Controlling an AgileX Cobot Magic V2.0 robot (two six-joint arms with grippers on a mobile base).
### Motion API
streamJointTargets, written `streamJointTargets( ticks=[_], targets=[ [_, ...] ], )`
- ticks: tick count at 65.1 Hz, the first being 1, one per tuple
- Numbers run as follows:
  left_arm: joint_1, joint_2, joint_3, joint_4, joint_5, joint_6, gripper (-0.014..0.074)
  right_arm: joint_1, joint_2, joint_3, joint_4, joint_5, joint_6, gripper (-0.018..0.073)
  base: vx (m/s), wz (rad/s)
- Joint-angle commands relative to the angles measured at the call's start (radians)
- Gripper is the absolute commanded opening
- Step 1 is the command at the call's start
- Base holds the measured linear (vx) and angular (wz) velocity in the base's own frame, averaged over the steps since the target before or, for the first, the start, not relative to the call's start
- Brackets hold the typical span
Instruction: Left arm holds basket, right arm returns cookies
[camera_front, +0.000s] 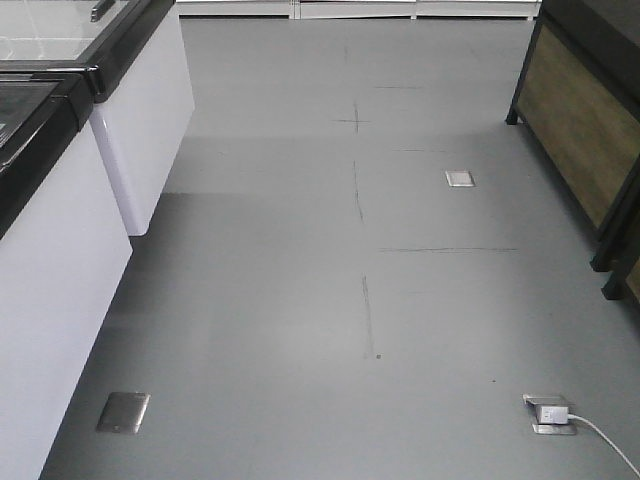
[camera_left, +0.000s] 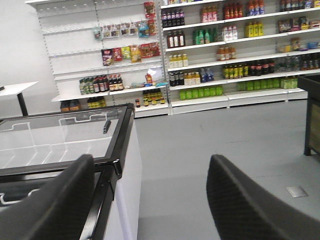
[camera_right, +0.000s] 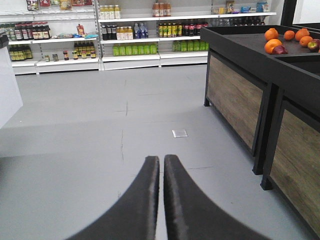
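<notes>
Neither the basket nor the cookies carton showed in any view (can't place either, so the grip notes are judgement only). Left gripper (camera_left: 151, 167) had its jaws wide apart with nothing between them. It pointed past the glass-topped chest freezer (camera_left: 60, 135) on the left toward the far bottle shelves (camera_left: 225, 55). Right gripper (camera_right: 161, 161) had its jaws together, empty, over grey floor (camera_right: 75, 125), with the produce stand (camera_right: 235, 100) and its oranges (camera_right: 274, 45) at right. Front view: floor and a floor socket (camera_front: 552, 412) with a white cable. Carton probably light, stiff card, smooth, crushable: pinch narrow faces mid-height, moderate force. Basket probably light, springy plastic: take a hoop handle or the rim.
</notes>
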Motion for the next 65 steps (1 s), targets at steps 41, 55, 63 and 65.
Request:
streamJointTargets(
  ticks=[41, 55, 63, 65],
  targets=[
    [0.361, -0.002, -0.028, 0.003, -0.019, -0.065, 0.0471, -0.004, -0.013, 0.018, -0.009, -0.07, -0.005, -0.0006, 0.0, 0.0],
    [0.442, -0.002, -0.027, 0.003, -0.024, -0.128, 0.0471, -0.004, -0.013, 0.018, -0.009, -0.07, -0.005, -0.0006, 0.0, 0.0],
    [0.501, 0.02, -0.027, 0.003, -0.022, -0.211, 0.0471, -0.004, -0.013, 0.018, -0.009, -0.07, -0.005, -0.0006, 0.0, 0.0],
    [0.517, 0.029, -0.027, 0.003, -0.02, -0.233, 0.0471, -0.004, -0.013, 0.018, -0.009, -0.07, -0.005, -0.0006, 0.0, 0.0]
  ],
)
